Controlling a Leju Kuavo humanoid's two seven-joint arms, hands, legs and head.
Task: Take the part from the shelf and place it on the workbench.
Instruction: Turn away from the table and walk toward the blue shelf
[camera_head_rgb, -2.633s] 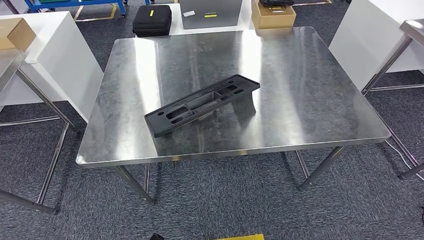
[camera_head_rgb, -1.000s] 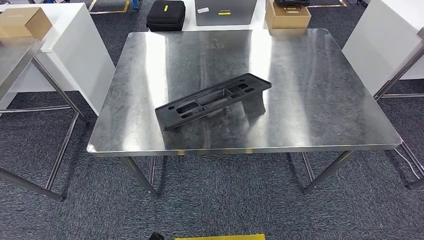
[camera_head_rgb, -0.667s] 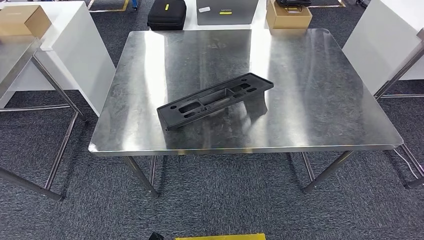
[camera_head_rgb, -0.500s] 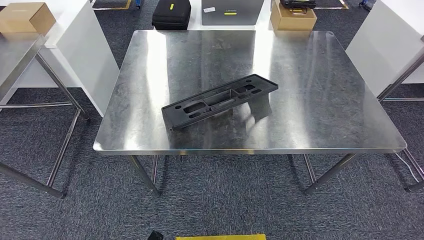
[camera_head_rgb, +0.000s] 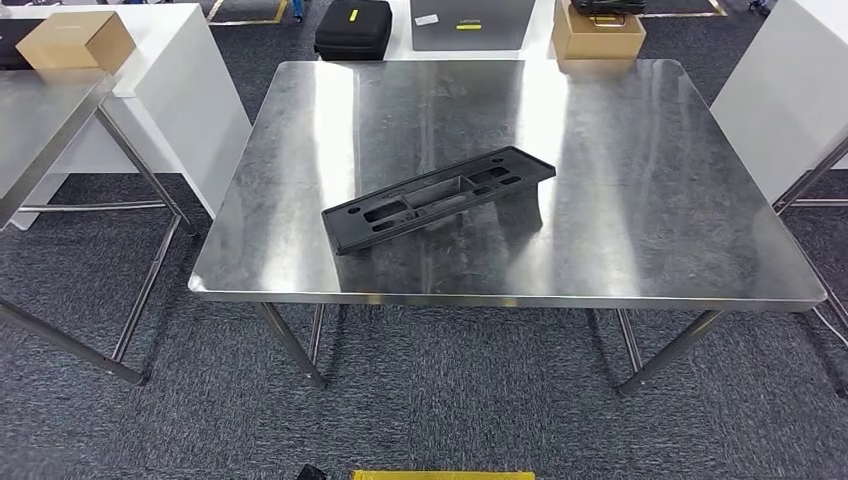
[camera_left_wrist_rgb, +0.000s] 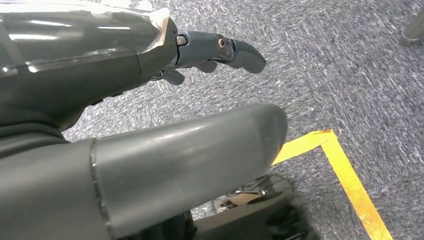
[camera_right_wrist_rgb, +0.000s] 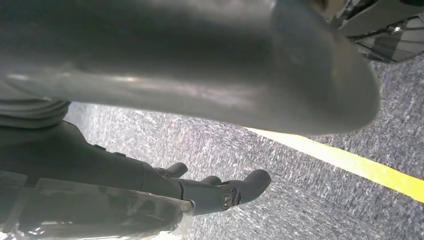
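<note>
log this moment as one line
part: on workbench | left robot hand: open, empty | right robot hand: open, empty

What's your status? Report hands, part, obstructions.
Left hand and right hand open, holding nothing, over carpet. Black part lying on steel workbench. Nothing touching it.

L hand (camera_left_wrist_rgb: 150, 125) & R hand (camera_right_wrist_rgb: 175, 125) hang empty, fingers apart.

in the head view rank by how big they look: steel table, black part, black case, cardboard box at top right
1. steel table
2. black part
3. cardboard box and black case: look alike, both cropped and farther off.
</note>
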